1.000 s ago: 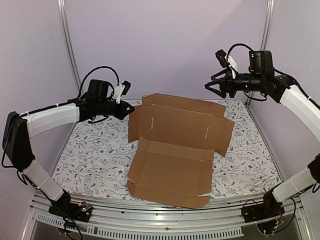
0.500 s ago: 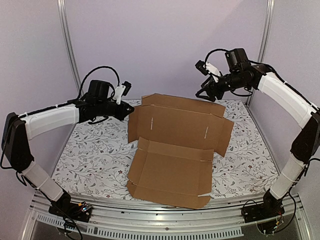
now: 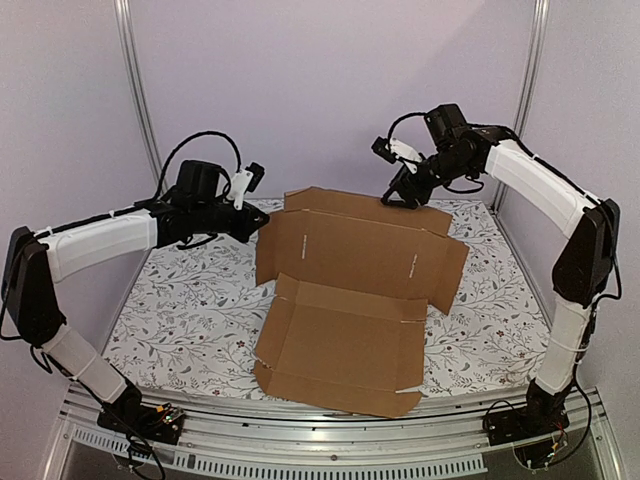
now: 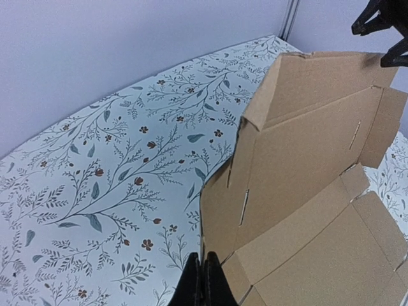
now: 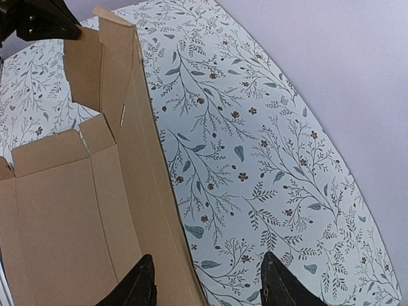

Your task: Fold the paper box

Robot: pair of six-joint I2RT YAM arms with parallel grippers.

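The paper box is laid open in the middle of the flowery desk, and nothing is seen inside it; its back wall is stood up and its front part is laid flat; only the tips of the fingers are seen in each wrist view; the left hand is held well above the desk and closed tight at the wall's left edge, and whether card is pinched cannot be told; the right hand is reached down with its fingers apart, one on each side of the wall's top right edge, and nothing is gripped.
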